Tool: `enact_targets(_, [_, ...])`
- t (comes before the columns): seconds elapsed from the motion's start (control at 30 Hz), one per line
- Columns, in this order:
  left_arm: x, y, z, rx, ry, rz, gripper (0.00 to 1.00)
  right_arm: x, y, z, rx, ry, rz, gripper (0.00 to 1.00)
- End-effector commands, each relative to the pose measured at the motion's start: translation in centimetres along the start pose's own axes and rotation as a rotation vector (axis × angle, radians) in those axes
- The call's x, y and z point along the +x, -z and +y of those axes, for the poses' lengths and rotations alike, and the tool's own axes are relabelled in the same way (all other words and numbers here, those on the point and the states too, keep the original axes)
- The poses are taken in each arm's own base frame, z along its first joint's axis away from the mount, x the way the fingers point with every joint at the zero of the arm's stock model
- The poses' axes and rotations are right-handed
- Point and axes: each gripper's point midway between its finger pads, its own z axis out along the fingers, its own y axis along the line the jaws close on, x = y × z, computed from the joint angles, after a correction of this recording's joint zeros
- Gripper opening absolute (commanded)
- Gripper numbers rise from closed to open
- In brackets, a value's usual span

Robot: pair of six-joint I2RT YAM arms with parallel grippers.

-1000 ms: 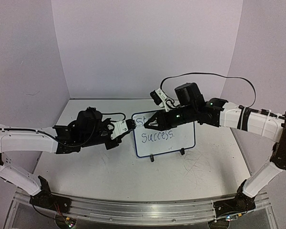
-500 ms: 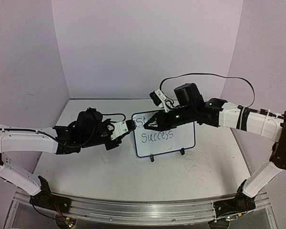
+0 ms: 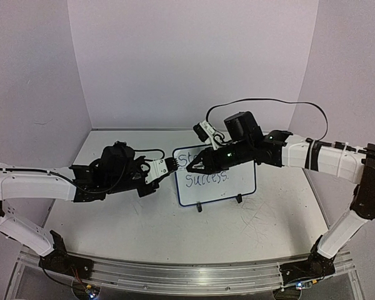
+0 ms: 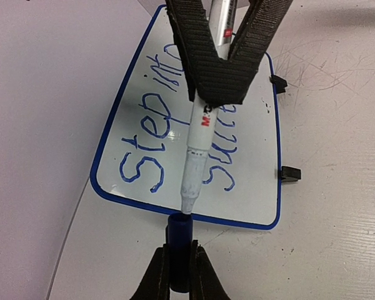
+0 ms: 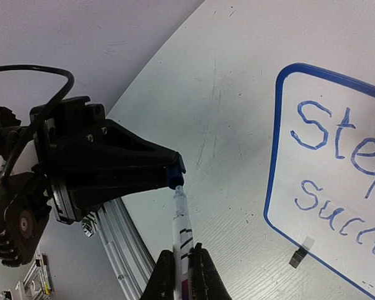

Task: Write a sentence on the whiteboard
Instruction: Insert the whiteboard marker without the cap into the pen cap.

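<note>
The right gripper (image 5: 182, 265) is squeezed tight on the marker (image 5: 180, 228). Right at the marker's tip, the left gripper (image 4: 180, 275) pinches the blue cap (image 4: 180, 240). If the tip is a bit off, it could miss or knock the cap loose. The whiteboard (image 4: 256, 181) with the sentence (image 4: 153, 140) stands just past the left gripper.

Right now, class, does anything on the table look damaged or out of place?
Only the white tabletop: thin dark scratchy lines mark it near the right foot of the small blue-framed whiteboard. The board itself looks intact.
</note>
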Motion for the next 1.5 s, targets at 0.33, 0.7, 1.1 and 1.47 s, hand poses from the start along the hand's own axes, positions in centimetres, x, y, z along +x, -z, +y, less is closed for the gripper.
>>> enact_targets(0.33, [-3.4,0.3,-0.4,0.007,-0.036,-0.072,0.0,-0.5,-1.7,0.3,-0.024,0.017,0.051,0.0])
enact_targets(0.7, [-8.3,1.0,-2.2,0.23,0.093,-0.171,0.0,4.2,-4.3,1.1,-0.003,0.486,0.171,0.0])
enact_targets(1.1, [-8.4,1.6,-3.1,0.22,0.105,-0.154,0.0,3.1,-6.1,4.5,-0.192,0.163,0.15,0.0])
enact_targets(1.47, [3.5,5.2,-3.4,-0.036,0.632,0.029,0.0,-5.4,9.1,-0.9,0.22,0.131,-0.32,0.82])
